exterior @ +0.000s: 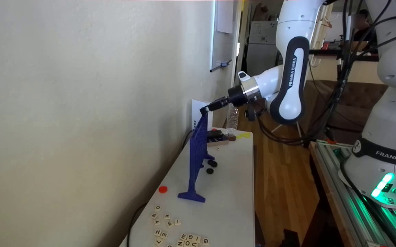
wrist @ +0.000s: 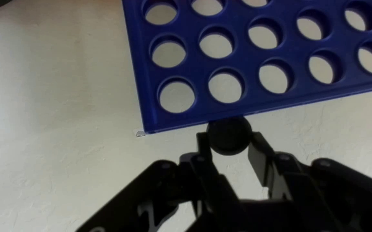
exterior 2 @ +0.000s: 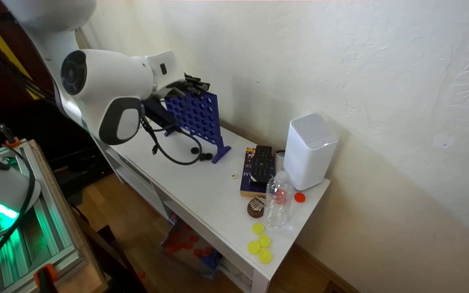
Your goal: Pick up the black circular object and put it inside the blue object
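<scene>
We'd say the hold makes sense here: our gripper (wrist: 230,143) is pinching a black disc (wrist: 229,133) by its edges, one fingertip each side, with the flat face roughly parallel to the blue Connect Four-style grid (wrist: 248,61). That leaves the disc's front part poking out past the fingertips, which is the bit that has to go into the slot first. The grid stands upright on its feet on the tabletop (exterior: 232,192), so the slots face up, and that's presumably why the gripper points down at the top rim on a slant. As for where the disc is: in the wrist view it's between the fingertips, right at that rim, and looks about lined up with the second column in from the visible corner. The rim hides a sliver of the disc, but we can't tell if that means it's in the slot or just behind it. Both exterior views put the gripper at the grid's top, though we can't pick the disc out from the black fingers there. The spare black discs (exterior: 212,163) lie on the tabletop near one of the grid's feet.
</scene>
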